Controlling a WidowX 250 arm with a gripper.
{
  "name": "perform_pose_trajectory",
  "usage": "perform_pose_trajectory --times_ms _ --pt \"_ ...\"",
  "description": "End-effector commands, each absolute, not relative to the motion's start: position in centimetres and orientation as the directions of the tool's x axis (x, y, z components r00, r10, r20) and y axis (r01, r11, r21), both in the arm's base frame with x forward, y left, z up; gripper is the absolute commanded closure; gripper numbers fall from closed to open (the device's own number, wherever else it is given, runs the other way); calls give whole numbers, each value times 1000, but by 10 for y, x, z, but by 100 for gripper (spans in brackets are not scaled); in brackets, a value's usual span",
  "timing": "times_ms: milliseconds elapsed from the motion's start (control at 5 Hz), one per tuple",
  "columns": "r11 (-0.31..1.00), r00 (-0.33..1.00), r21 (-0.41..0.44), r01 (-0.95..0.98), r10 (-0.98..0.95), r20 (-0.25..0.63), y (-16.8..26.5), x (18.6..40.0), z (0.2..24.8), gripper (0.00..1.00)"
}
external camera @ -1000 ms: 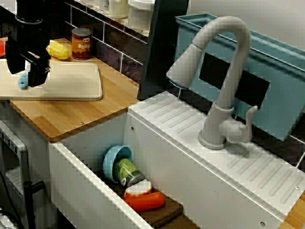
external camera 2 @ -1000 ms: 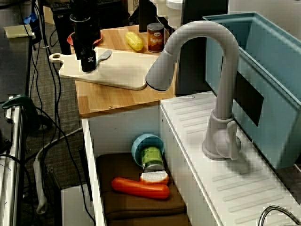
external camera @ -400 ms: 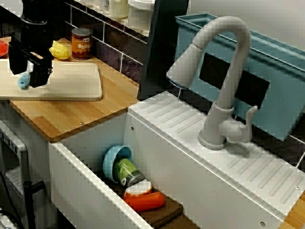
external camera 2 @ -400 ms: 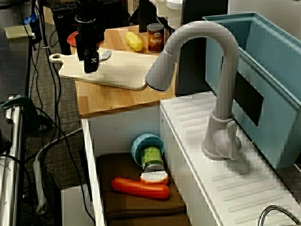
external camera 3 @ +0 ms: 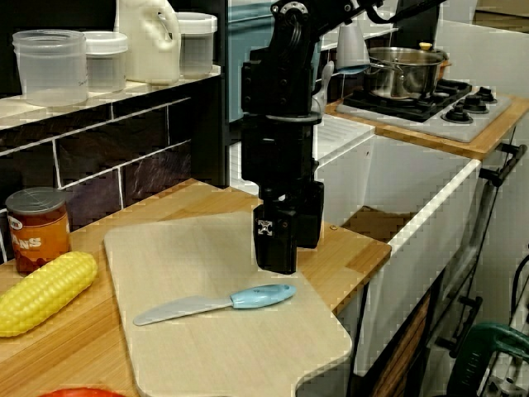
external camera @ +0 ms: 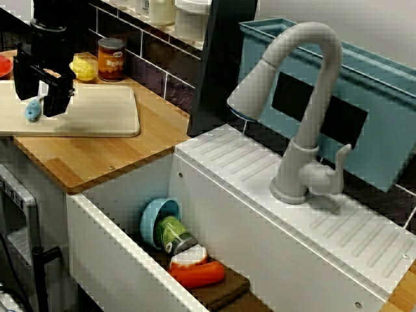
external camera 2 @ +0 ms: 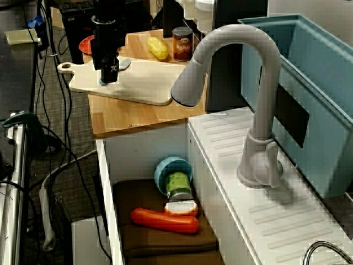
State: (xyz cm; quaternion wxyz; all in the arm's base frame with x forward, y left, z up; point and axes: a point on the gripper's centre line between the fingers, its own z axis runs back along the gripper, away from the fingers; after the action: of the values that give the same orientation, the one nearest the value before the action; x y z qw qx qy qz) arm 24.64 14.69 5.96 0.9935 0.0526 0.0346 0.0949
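The knife [external camera 3: 216, 303] lay flat on the cutting board [external camera 3: 190, 356]. Its blue handle was just below the end effector [external camera 3: 289, 252], and its grey blade pointed away from it. Compared with one second before, the end effector had only shifted slightly, at the same height. Then its tips were low over the board beside the handle, and they still were now. The knife itself had not moved. In the view over the sink, the two fingers [external camera: 57, 97] stood apart with a clear gap and nothing between them, so the end effector was open and empty. I judge that the knife was let go and rested free on the board.

The end effector hung over the part of the board nearest the sink [external camera: 214, 195], close to the board's edge. Beyond that edge came a narrow strip of wooden desk [external camera 3: 347, 248], and then the desk ended at the drop into the sink. On the other side of the end effector, past the knife, the corn [external camera 3: 41, 294] and the can [external camera 3: 33, 230] stood well apart from it, against the tiled wall [external camera 3: 124, 149]. The faucet [external camera: 305, 97] was far off across the sink. The space straight above the knife was open, and most of the board around it was bare.
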Motion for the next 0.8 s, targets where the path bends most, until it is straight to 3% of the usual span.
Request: perform_pose_trajectory --times_ms 0,600 --pt "964 965 54 -259 260 -20 157 252 70 0" --pt "896 901 -91 -435 432 -44 167 253 65 0"
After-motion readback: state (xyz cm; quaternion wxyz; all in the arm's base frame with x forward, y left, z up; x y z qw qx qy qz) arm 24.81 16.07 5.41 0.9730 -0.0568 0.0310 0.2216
